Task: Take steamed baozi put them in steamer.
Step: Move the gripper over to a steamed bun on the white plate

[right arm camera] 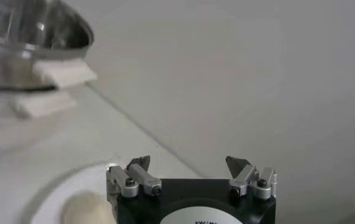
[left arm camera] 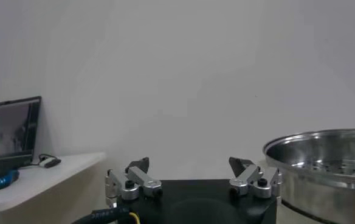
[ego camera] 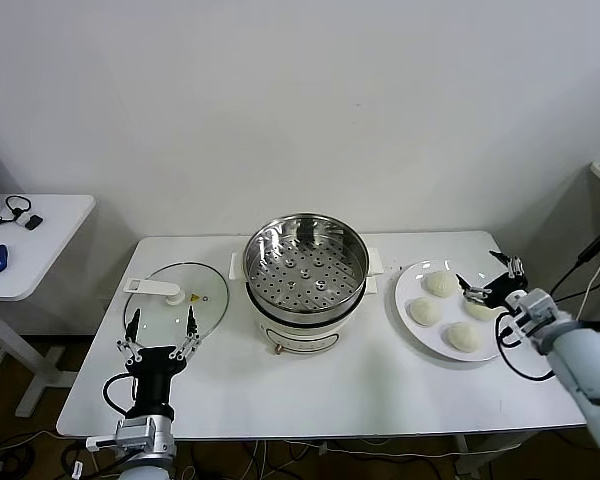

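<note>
Four steamed baozi (ego camera: 446, 310) lie on the plate (ego camera: 405, 292) right of the empty steamer (ego camera: 305, 268), one partly hidden by the released right claw (ego camera: 490, 278); left claw (ego camera: 160, 338) released by the lid (ego camera: 175, 297)

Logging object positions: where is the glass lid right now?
In the head view, the glass lid lies flat on the table's left side, beside the steamer, just beyond the left pincer.

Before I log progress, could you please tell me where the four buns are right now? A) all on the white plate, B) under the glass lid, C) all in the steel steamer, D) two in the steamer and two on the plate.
A: all four buns sit on the white plate, while the steamer holds only its bare perforated tray.
</note>
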Robot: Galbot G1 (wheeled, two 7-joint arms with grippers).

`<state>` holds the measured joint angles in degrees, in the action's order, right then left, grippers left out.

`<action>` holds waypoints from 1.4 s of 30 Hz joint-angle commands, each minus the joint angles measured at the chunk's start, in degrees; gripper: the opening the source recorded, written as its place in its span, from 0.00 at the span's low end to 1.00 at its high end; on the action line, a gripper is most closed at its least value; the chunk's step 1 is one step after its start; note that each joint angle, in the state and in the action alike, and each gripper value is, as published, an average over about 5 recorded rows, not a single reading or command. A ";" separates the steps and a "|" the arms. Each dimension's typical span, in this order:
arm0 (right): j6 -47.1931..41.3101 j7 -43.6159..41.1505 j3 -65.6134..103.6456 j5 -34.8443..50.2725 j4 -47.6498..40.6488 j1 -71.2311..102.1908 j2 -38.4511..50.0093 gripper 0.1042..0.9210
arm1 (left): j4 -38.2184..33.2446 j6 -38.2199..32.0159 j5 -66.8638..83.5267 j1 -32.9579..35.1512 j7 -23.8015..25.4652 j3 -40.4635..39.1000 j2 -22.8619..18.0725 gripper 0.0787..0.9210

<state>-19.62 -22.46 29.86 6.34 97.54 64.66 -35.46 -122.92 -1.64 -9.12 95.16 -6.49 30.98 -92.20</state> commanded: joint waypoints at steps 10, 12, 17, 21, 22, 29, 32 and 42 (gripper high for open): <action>7.71 -25.41 -41.38 -2.53 -26.58 -43.42 8.13 0.88 | 1.19 -1.48 0.16 0.46 -0.12 -0.82 -2.80 0.88; 9.90 -27.98 -49.08 -1.64 -29.87 -50.18 6.85 0.88 | 1.29 -1.57 0.13 0.50 -0.12 -0.86 -2.80 0.88; 16.78 -34.14 -68.48 -0.62 -40.40 -66.49 2.04 0.88 | 1.35 -1.92 0.19 0.92 -0.16 -0.78 -2.80 0.88; 21.28 -37.64 -79.92 -0.03 -47.17 -74.05 -2.58 0.88 | 1.44 -2.38 0.43 1.47 -0.25 -0.47 -2.80 0.88; 22.07 -38.19 -81.75 0.16 -48.59 -75.31 -3.71 0.88 | 1.47 -2.49 0.53 1.63 -0.27 -0.38 -2.80 0.88; 25.98 -40.29 -89.48 0.33 -58.00 -81.12 -11.01 0.88 | 1.94 -3.29 1.24 2.27 -0.43 0.16 -2.80 0.88; 27.00 -41.24 -90.86 -0.02 -61.31 -81.58 -13.16 0.88 | 2.11 -3.45 1.55 2.37 -0.43 0.17 -2.80 0.88; 30.25 -42.87 -90.15 -3.65 -70.42 -79.40 -18.26 0.88 | 2.99 -3.93 1.91 2.03 -0.39 0.54 -2.80 0.88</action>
<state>7.04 -62.66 -55.40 4.74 37.73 -11.27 -48.16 -120.33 -5.12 -7.41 97.20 -6.88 31.32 -92.19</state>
